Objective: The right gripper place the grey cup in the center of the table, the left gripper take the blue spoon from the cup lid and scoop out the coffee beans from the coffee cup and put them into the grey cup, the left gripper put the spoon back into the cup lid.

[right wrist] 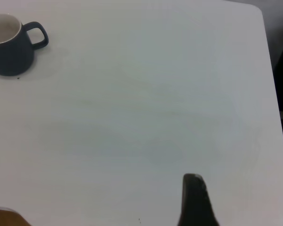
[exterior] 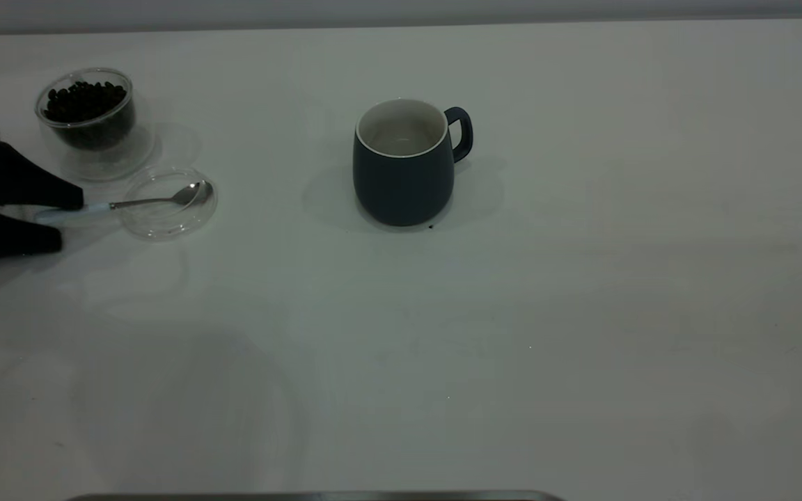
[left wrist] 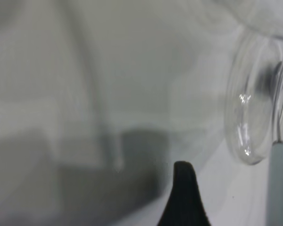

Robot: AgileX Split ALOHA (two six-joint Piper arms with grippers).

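Observation:
The grey cup [exterior: 404,167] stands upright in the middle of the table [exterior: 582,313], handle to the right; the right wrist view shows the grey cup [right wrist: 9,44] far off. The coffee cup [exterior: 88,118] with coffee beans [exterior: 85,99] sits at the far left. In front of it lies the cup lid [exterior: 168,203] holding the blue spoon [exterior: 157,202], whose pale handle [exterior: 70,213] points left. My left gripper [exterior: 70,219] is open, one finger on each side of that handle. The left wrist view shows one finger [left wrist: 184,197], the handle [left wrist: 279,188] and the lid [left wrist: 250,117]. Only one right finger [right wrist: 193,197] shows, over bare table.
The table's far edge runs along the top of the exterior view, and its rounded corner [right wrist: 259,12] appears in the right wrist view. A tiny dark speck [exterior: 431,226] lies at the mug's base. A metal strip [exterior: 317,495] borders the near edge.

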